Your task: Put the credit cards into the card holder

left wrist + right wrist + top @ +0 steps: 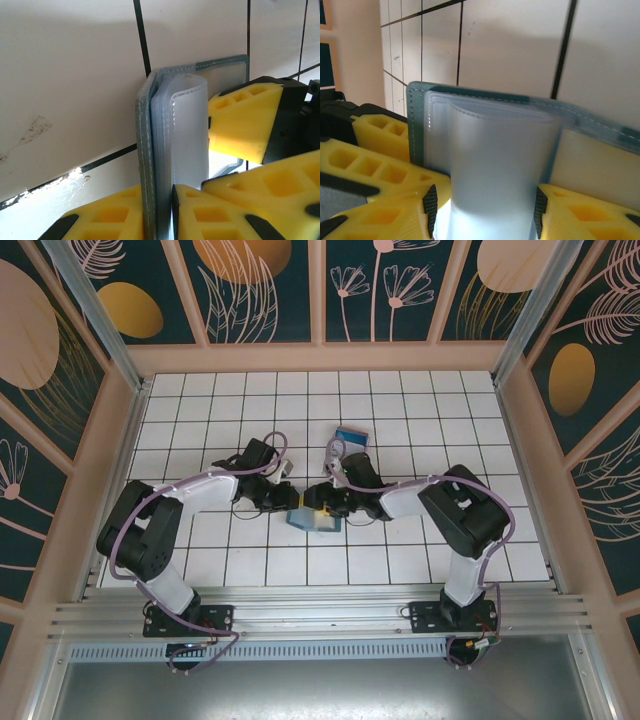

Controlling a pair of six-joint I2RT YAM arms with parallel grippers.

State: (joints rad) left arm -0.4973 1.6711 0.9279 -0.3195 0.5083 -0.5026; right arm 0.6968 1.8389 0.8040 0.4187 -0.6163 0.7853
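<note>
The card holder [318,521] lies open on the tiles at the middle, dark teal outside with frosted sleeves inside. My left gripper [295,505] comes in from the left, and in the left wrist view it [158,200] is shut on the holder's [145,150] cover and stacked sleeves, held edge-on. My right gripper [320,504] meets it from the right. Its jaws [484,207] stand open on either side of one bowed frosted sleeve [495,165] of the holder [470,97], with a gap at the left pad. Whether that sleeve holds a card I cannot tell. A blue credit card [352,436] lies farther back.
A small pale thing [336,448] sits beside the blue card, too small to make out. The right gripper's yellow fingers [240,120] crowd the left wrist view. Wooden walls ring the white tiled floor [200,540].
</note>
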